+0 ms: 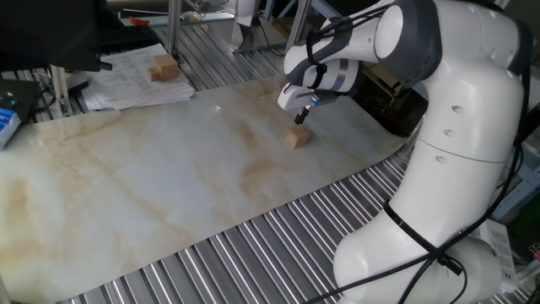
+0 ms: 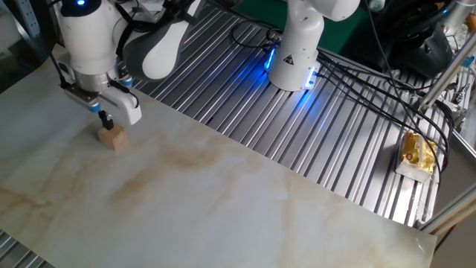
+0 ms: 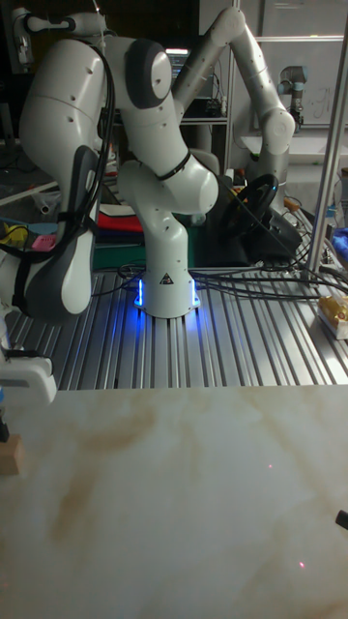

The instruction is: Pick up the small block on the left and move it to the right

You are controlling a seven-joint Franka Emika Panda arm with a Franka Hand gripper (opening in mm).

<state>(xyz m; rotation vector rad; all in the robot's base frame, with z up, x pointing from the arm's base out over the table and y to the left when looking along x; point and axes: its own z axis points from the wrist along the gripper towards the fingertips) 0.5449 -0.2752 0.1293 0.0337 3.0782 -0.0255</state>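
The small block is a light-tan wooden cube resting on the marbled board. It also shows as the block in the other fixed view, and as the block at the left edge of the tall view. My gripper hangs just above its top, pointing down. The gripper shows its dark fingers close together as one narrow tip, holding nothing. In the tall view only the gripper's edge is visible, right over the cube.
A larger tan wooden block lies on papers at the far left. The marbled board lies on a ribbed metal table. A yellow packet sits near the right side. The arm's base glows blue.
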